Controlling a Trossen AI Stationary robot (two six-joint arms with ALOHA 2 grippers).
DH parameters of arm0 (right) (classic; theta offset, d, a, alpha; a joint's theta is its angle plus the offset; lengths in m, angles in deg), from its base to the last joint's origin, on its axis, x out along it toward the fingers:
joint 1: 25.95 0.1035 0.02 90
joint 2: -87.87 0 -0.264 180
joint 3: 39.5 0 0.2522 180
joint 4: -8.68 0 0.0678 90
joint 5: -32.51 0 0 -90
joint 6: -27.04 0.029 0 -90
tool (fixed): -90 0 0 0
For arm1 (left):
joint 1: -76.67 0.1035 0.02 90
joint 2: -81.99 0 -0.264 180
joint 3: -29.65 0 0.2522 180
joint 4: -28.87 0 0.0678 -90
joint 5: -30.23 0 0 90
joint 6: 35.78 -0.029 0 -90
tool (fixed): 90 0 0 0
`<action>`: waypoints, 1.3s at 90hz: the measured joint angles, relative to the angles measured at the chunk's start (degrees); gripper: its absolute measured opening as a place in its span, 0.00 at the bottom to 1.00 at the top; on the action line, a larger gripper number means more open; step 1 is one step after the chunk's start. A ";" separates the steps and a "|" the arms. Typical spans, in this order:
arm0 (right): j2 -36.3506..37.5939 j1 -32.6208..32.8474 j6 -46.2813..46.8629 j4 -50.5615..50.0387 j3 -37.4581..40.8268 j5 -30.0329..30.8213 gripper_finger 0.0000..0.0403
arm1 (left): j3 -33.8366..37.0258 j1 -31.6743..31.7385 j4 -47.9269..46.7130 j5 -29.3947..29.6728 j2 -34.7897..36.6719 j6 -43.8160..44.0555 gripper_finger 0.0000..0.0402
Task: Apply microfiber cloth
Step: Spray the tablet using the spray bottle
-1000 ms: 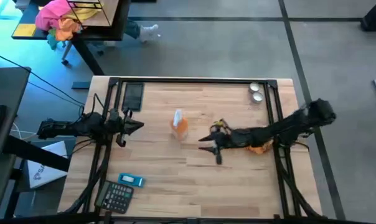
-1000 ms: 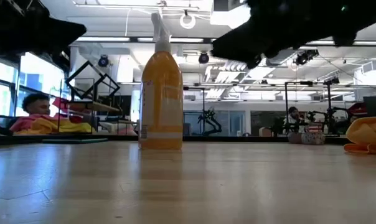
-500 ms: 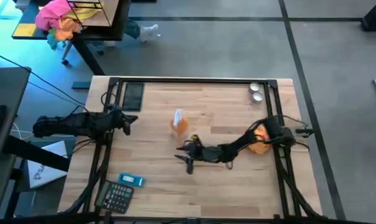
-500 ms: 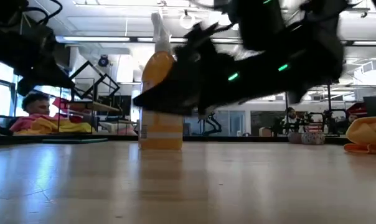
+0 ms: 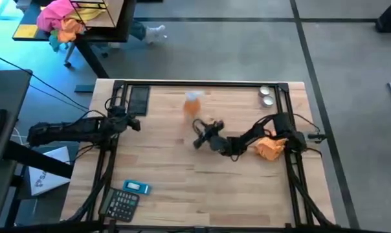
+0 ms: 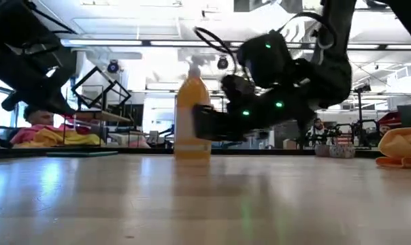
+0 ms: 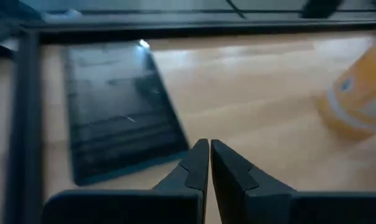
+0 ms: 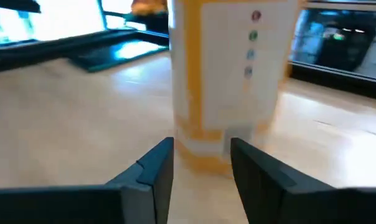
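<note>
Microfiber cloth (image 5: 270, 148): lying crumpled at the right edge of the bench (image 5: 247, 194), beside the right arm's base, not being held; task apparently not yet begun on it. Right gripper (image 5: 199, 134): reaching low across the bench middle, fingers (image 8: 152, 167) slightly parted and empty, pointing at the spray bottle (image 5: 193, 102) standing toward the far edge. Left gripper (image 7: 209, 163): waiting at the left, fingers closed together on nothing, facing the black phone (image 5: 138, 99) in the far-left corner, likely the surface awaiting wiping.
</note>
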 joint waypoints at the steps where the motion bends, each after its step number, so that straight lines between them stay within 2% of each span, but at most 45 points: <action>1: 0.53 -0.23 0.27 0.01 0.60 -0.01 0.32 | 0.00 0.33 0.02 0.18 -0.31 -0.09 0.00; 9: 5.08 -1.78 2.33 0.37 4.74 -3.35 0.32 | 0.02 3.13 0.73 1.20 -3.36 -0.16 0.00; 16: 9.28 -2.84 1.26 0.43 7.38 -10.41 0.32 | 0.01 5.52 1.86 0.97 -6.06 -0.25 0.00; 24: 13.22 -2.65 -1.47 0.27 9.29 -18.86 0.32 | 0.02 8.45 6.18 -1.20 -10.03 -2.97 0.00; 31: 15.13 -1.74 -1.42 0.06 9.81 -22.49 0.32 | 0.02 10.98 9.49 -3.42 -13.66 -4.92 0.00; 50: 15.25 3.30 -3.86 -0.70 6.81 -23.06 0.32 | 0.02 17.30 17.98 -4.69 -24.57 -3.74 0.00; 70: 15.05 7.94 -6.43 -7.12 2.29 -23.28 0.32 | 0.02 20.59 29.53 -6.41 -35.25 -6.15 0.00; 94: 15.03 12.26 -10.50 -15.23 -1.49 -28.18 0.32 | 0.02 20.70 32.24 -5.70 -46.76 -4.66 0.00; 105: 15.03 14.01 -12.07 -19.54 -3.67 -30.30 0.32 | -0.07 18.85 38.71 -10.25 -51.02 -5.80 0.00; 117: 15.03 15.60 -14.00 -25.46 -6.58 -30.47 0.32 | -0.33 12.83 46.44 -22.56 -54.02 -5.76 0.00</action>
